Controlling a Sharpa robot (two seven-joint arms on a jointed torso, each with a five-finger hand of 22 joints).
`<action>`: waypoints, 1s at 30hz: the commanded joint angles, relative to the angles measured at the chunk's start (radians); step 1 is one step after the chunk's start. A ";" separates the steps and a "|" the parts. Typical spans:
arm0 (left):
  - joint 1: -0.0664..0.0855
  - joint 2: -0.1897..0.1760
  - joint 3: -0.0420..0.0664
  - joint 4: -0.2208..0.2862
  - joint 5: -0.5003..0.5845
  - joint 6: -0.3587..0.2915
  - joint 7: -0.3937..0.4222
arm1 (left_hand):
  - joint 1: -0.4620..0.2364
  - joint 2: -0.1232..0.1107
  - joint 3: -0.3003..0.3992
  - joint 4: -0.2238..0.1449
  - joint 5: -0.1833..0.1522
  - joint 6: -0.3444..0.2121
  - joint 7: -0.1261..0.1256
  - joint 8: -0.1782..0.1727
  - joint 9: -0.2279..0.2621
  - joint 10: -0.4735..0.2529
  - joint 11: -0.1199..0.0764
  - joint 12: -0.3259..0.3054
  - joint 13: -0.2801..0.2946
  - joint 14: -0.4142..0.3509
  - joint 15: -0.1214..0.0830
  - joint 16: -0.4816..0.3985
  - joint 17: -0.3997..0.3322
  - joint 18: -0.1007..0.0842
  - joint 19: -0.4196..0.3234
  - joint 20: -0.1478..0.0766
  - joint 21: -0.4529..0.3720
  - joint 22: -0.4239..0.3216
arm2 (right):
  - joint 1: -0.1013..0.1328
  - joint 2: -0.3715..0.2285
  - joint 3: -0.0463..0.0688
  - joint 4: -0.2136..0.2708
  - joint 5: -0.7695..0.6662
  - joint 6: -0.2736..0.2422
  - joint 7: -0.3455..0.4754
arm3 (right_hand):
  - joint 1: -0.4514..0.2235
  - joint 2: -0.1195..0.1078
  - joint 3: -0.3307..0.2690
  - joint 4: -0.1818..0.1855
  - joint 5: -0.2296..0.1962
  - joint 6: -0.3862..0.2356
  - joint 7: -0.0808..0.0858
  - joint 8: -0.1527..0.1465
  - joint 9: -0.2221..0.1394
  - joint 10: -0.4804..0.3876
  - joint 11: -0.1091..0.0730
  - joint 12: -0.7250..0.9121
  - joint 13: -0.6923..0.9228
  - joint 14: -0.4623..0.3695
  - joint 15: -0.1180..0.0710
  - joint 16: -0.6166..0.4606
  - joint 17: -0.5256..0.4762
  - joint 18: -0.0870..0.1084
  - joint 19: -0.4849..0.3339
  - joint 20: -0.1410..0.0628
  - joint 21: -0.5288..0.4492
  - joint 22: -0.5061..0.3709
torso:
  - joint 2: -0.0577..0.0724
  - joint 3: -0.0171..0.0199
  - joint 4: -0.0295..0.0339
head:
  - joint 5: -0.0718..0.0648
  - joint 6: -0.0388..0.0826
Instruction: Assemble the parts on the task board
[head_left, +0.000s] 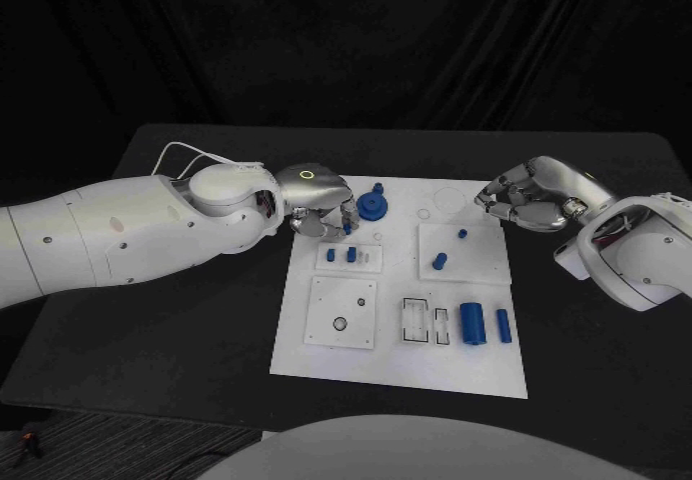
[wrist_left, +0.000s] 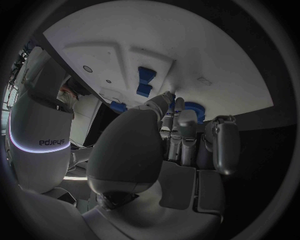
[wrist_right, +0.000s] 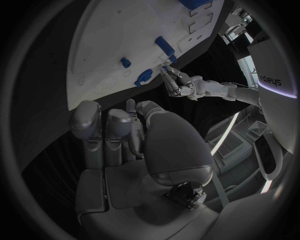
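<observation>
Worktop (head_left: 188, 330): black, carrying the white task board in the middle, with both arms reaching in over it.
Task board (head_left: 361, 365): a white plate lying flat; raised white panels sit on it, and blue parts are spread across its far and right-hand areas.
Left hand (head_left: 320, 205): over the board's far left corner, fingers pointing down and drawn close together beside the round blue part. From the left wrist view a fingertip (wrist_left: 166, 98) reaches right up to the blue pieces, but I cannot tell whether anything is actually pinched there.
Right hand (head_left: 531, 195): hovering at the board's far right corner, fingers curled inward with nothing in them, touching no part.
Round blue part (head_left: 374, 207): a disc with a short stub, on the board's far edge, just beside the left hand's fingers.
Long blue cylinder (head_left: 472, 322): lying on the board's near right area, with a thinner blue rod (head_left: 503, 325) just beside it.
Small blue pegs (head_left: 342, 255): a pair standing in the small panel near the left hand.
Blue pieces on the right panel (head_left: 440, 263): one short cylinder and, beyond it, a smaller peg (head_left: 463, 234), apart from each other.
</observation>
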 joint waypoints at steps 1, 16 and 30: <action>-0.002 0.002 0.001 0.001 -0.005 0.005 0.004 | -0.008 -0.003 0.004 0.000 -0.004 -0.007 -0.001 0.003 -0.001 -0.002 0.003 -0.003 -0.002 -0.008 -0.001 -0.004 -0.002 0.007 -0.006 -0.001 -0.006 0.194 | -0.003 0.000 0.001 0.000 -0.002 0.006 -0.022 | 0.009 -0.001 0.004 -0.002 0.004 0.000 0.001 -0.002 0.001 0.004 -0.004 -0.008 -0.226 -0.001 -0.001 -0.006 0.000 -0.002 -0.004 -0.001 -0.005 0.049 | 0.000 -0.0003 0.0003 | 0.000 0.000; -0.004 0.005 0.001 -0.011 -0.005 0.040 -0.027 | -0.031 -0.032 0.004 0.010 -0.051 -0.111 -0.030 -0.001 -0.029 -0.089 -0.011 -0.049 -0.022 -0.066 -0.005 -0.052 -0.054 0.022 -0.055 0.005 -0.089 0.173 | -0.003 0.000 0.001 0.002 -0.002 0.012 -0.028 | 0.010 -0.001 0.005 -0.003 0.004 0.000 0.001 -0.002 0.001 0.005 -0.004 -0.007 -0.225 -0.001 -0.001 -0.004 0.003 -0.002 -0.004 -0.001 -0.002 0.051 | 0.001 0.0002 0.0002 | 0.002 0.000; -0.006 -0.002 0.000 -0.013 -0.005 0.017 -0.030 | -0.049 -0.041 -0.016 0.024 -0.094 -0.195 -0.055 0.001 -0.047 -0.132 -0.012 -0.045 -0.014 -0.075 -0.006 -0.051 -0.059 0.023 -0.058 0.008 -0.100 0.171 | -0.003 0.001 0.001 0.001 -0.002 0.014 -0.029 | 0.011 -0.001 0.006 -0.004 0.004 -0.001 0.001 -0.003 0.001 0.005 -0.004 -0.006 -0.223 0.000 -0.001 -0.002 0.006 -0.003 -0.003 -0.001 0.002 0.052 | 0.000 0.0000 -0.0001 | 0.004 0.000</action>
